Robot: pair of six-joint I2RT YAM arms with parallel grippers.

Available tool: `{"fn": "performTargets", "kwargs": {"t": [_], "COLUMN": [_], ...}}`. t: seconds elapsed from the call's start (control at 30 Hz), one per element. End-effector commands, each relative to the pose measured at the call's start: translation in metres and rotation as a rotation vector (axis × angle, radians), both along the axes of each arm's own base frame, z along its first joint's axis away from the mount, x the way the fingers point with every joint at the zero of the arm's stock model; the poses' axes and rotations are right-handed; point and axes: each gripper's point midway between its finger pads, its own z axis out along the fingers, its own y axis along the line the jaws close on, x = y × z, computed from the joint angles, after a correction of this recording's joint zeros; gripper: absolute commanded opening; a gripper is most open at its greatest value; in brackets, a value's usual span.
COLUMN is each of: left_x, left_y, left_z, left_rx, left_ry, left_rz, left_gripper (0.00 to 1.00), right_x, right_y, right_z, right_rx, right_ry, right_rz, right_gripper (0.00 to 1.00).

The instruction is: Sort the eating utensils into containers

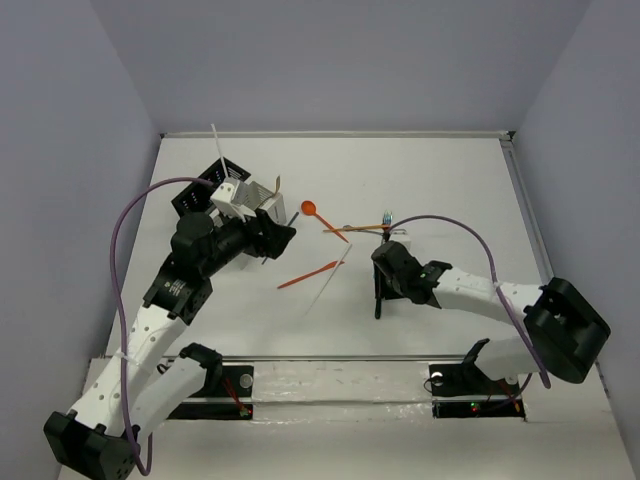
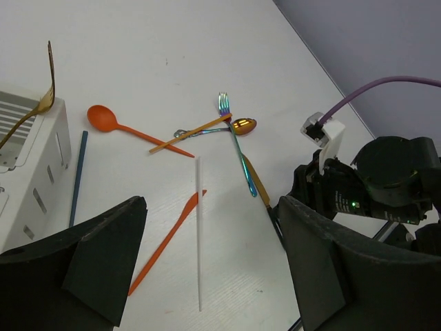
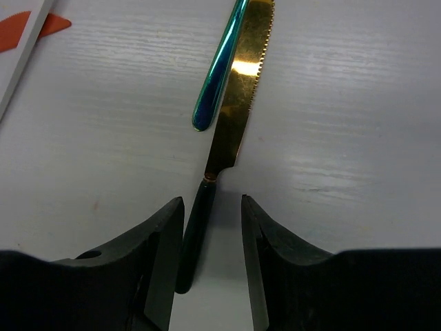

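Note:
Eating utensils lie mid-table: an orange spoon (image 1: 308,208), an orange knife (image 1: 310,273), a white stick (image 1: 330,280), a gold stick (image 1: 355,230) and a teal fork (image 1: 387,218). My right gripper (image 1: 381,278) is low and open, its jaws either side of the dark handle (image 3: 195,234) of a gold-bladed knife (image 3: 241,96). The handle lies against the left finger. My left gripper (image 1: 283,238) is open and empty beside the white container (image 1: 250,200), which holds a gold fork (image 2: 41,103). The black container (image 1: 195,200) stands to its left.
A dark blue stick (image 2: 77,179) lies against the white container's (image 2: 34,158) side. A gold spoon (image 2: 242,126) lies under the crossed gold stick (image 2: 189,134) and teal fork (image 2: 238,148). A tall white stick (image 1: 218,150) stands up from the containers. Walls enclose the table.

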Motion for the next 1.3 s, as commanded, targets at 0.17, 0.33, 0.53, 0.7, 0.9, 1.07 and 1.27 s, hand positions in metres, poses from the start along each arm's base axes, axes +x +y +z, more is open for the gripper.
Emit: {"fn": "performTargets", "kwargs": {"t": [0.17, 0.33, 0.53, 0.7, 0.9, 1.07, 1.27], "left_x": [-0.002, -0.002, -0.003, -0.006, -0.017, -0.021, -0.022], "left_y": [-0.002, -0.006, -0.01, -0.015, -0.033, -0.041, -0.054], "left_z": [0.007, 0.004, 0.001, 0.0, -0.001, 0.001, -0.014], "left_rx": [0.0, -0.002, -0.006, -0.018, -0.069, -0.131, -0.233], "left_ry": [-0.038, -0.024, -0.011, -0.005, 0.03, 0.056, 0.172], "left_rz": [-0.022, -0.039, -0.061, -0.094, -0.214, -0.252, -0.274], "left_gripper": [0.89, 0.89, 0.89, 0.89, 0.89, 0.77, 0.72], "right_x": [-0.004, -0.006, -0.011, -0.011, -0.003, -0.003, 0.002], "right_y": [-0.004, -0.01, -0.014, -0.02, -0.023, -0.01, 0.028], "right_z": [-0.022, -0.02, -0.018, -0.005, 0.034, 0.065, 0.099], "right_rx": [-0.077, -0.089, -0.09, -0.088, -0.057, 0.047, 0.21], "right_ry": [0.062, 0.062, 0.068, 0.045, -0.042, -0.125, -0.243], "right_rz": [-0.047, -0.084, -0.085, -0.099, -0.107, -0.049, 0.08], "right_gripper": [0.37, 0.31, 0.21, 0.09, 0.07, 0.07, 0.07]}}
